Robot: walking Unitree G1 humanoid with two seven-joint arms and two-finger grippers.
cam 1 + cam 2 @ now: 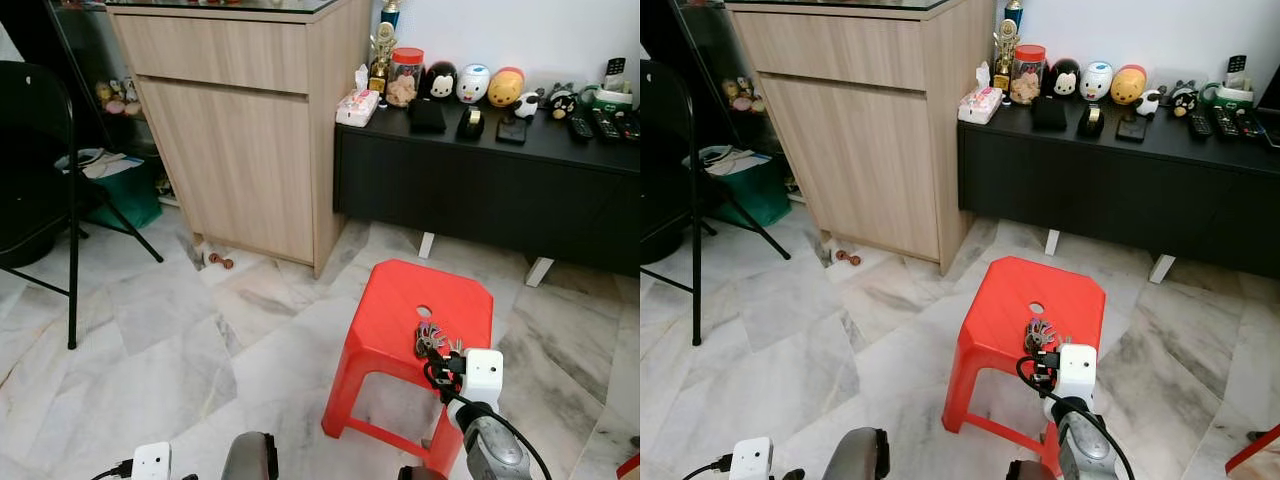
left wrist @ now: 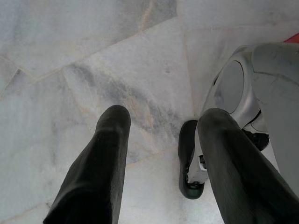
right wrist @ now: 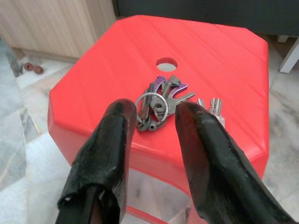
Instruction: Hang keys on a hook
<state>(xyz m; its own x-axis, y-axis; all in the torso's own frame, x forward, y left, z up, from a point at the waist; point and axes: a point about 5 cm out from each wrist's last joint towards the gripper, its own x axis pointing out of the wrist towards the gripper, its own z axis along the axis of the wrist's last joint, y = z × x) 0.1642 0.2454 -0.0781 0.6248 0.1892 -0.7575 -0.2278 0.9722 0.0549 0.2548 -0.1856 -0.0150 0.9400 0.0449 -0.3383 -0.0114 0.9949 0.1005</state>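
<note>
A bunch of keys [image 3: 161,103] on a steel ring lies on top of a red plastic stool [image 1: 400,300], near its front edge and below the round hole in the seat. My right gripper [image 3: 154,114] hangs open just short of the keys, with one black finger on each side of the ring and nothing between them. In the left eye view the keys [image 1: 432,340] lie just ahead of my right wrist. My left gripper [image 2: 161,126] hangs open low over the marble floor beside my leg.
A tall wooden cabinet [image 1: 240,140] stands at the back left. A low black sideboard [image 1: 480,190] with toys, remotes and a tissue pack runs along the back right. A black folding chair [image 1: 40,190] is at the left. Marble floor [image 1: 150,340] lies open around the stool.
</note>
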